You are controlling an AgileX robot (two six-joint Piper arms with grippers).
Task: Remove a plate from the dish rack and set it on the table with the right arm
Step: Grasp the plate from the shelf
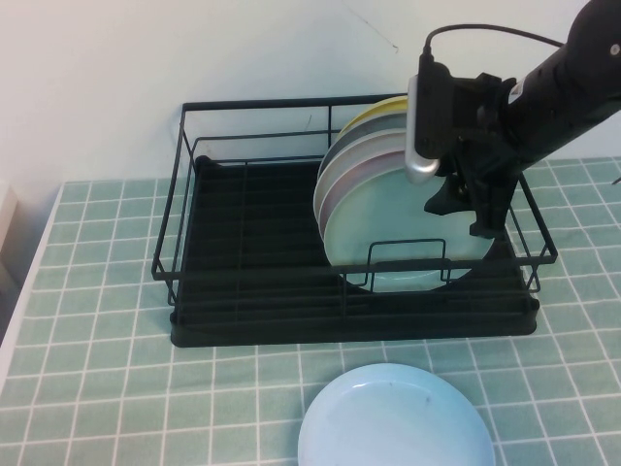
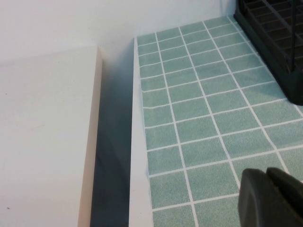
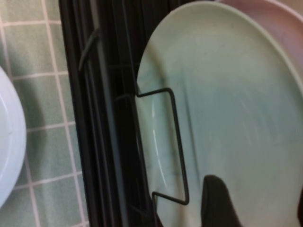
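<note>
The pale mint-green plate (image 1: pixel 388 238) stands on edge at the front of a stack of plates in the black wire dish rack (image 1: pixel 252 262). My right gripper (image 1: pixel 466 209) hangs over the rack's right part, at the plate's upper right edge. In the right wrist view the plate (image 3: pixel 227 109) fills most of the picture's right two-thirds. The right gripper (image 3: pixel 258 203) is open, with its fingertips (image 3: pixel 218 203) part open in front of the plate's face and nothing between them. My left gripper (image 2: pixel 271 189) is shut and empty, well above the tiled table (image 2: pixel 199 109), in front and to the left of the rack (image 2: pixel 279 42).
A light blue plate (image 1: pixel 393 422) lies flat on the table (image 1: pixel 107 320) in front of the rack, and shows in the right wrist view (image 3: pixel 7 142). Pale pink (image 1: pixel 342 184), grey and yellow plates stand behind the mint one. A white block (image 2: pixel 42 132) borders the table's left edge.
</note>
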